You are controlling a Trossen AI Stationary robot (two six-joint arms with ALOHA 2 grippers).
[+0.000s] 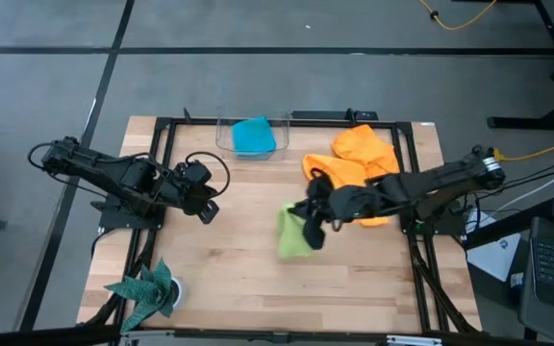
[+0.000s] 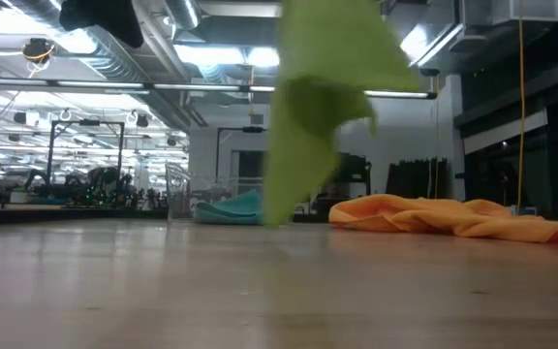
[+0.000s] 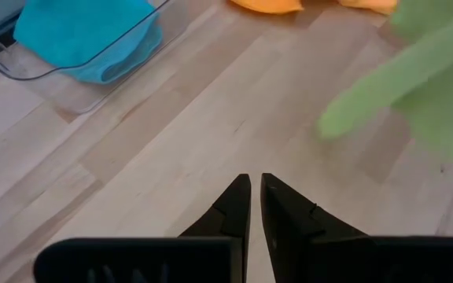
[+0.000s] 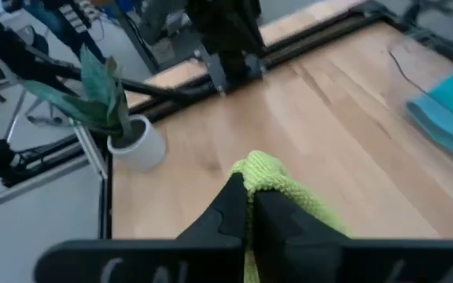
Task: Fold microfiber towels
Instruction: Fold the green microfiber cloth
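My right gripper point(image 1: 313, 227) hovers over the table's middle, shut on the lime-green towel point(image 1: 292, 236), which hangs down in the low view point(image 2: 308, 107). My left gripper point(image 1: 206, 208) is shut and empty over the table's left half; its fingertips show in the left wrist view point(image 3: 255, 192). The two orange towels point(image 1: 359, 154) lie in a heap at the far right and also show in the low view point(image 2: 453, 215). The turquoise-blue towel point(image 1: 254, 136) lies in a clear container point(image 1: 224, 135) at the far edge. My right gripper pinches a bunched part of the lime-green towel point(image 4: 264, 174) between its two fingers; how many layers cannot be told. The towel hangs slack below the fingers. Its lower end point(image 2: 277, 215) is down near the table top; I cannot tell whether it touches.
A dark green spiky plant in a white pot point(image 1: 150, 293) stands at the near left corner and shows in the right wrist view point(image 4: 136, 141). Bare wood lies between the two grippers and toward the near edge point(image 1: 258, 298).
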